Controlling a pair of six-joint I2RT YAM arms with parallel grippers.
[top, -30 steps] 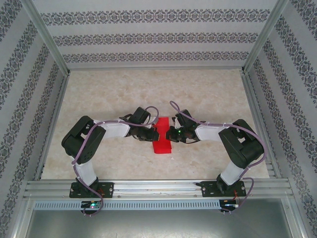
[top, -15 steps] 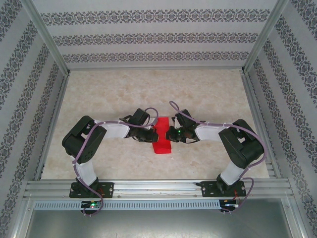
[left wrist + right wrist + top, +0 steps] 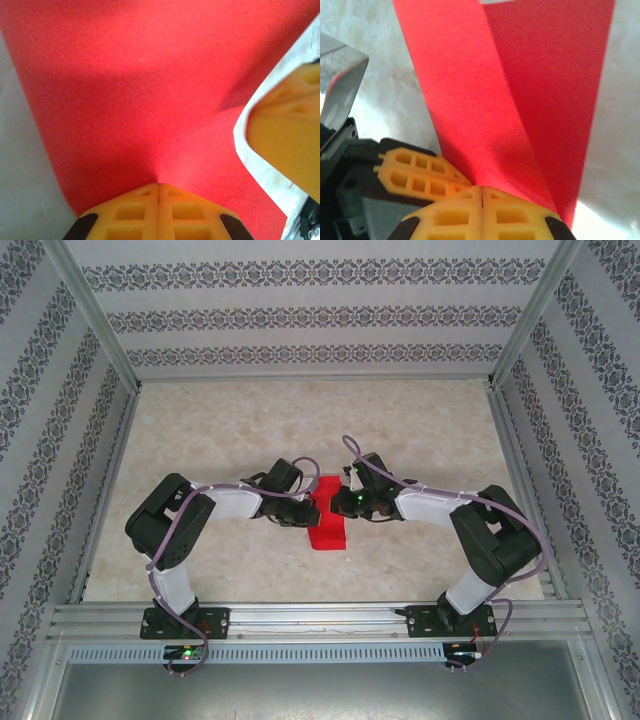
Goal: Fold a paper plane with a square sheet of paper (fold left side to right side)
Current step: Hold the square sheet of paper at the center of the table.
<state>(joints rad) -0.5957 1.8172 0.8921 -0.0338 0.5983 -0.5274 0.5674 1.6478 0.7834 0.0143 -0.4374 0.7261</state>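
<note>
The red square sheet of paper (image 3: pixel 328 530) lies folded into a narrow strip at the table's middle, between the two arms. My left gripper (image 3: pixel 308 508) comes at it from the left and my right gripper (image 3: pixel 343 502) from the right. In the left wrist view the left gripper (image 3: pixel 158 184) is shut, its tips against the red paper (image 3: pixel 140 90), with a right finger (image 3: pixel 285 135) close by. In the right wrist view the right gripper (image 3: pixel 482 187) is shut, tips on the paper's lighter left flap (image 3: pixel 465 90). A crease runs beside it. The left fingers (image 3: pixel 420 175) sit alongside.
The marble-patterned table (image 3: pixel 400 420) is boxed in by patterned walls and aluminium posts (image 3: pixel 95 315). A metal rail (image 3: pixel 320 620) carrying both arm bases runs along the near edge. Open tabletop lies behind and to both sides of the paper.
The right gripper has shifted slightly toward the far side and left over the paper. The left arm and the paper's lower end stay where they were.
</note>
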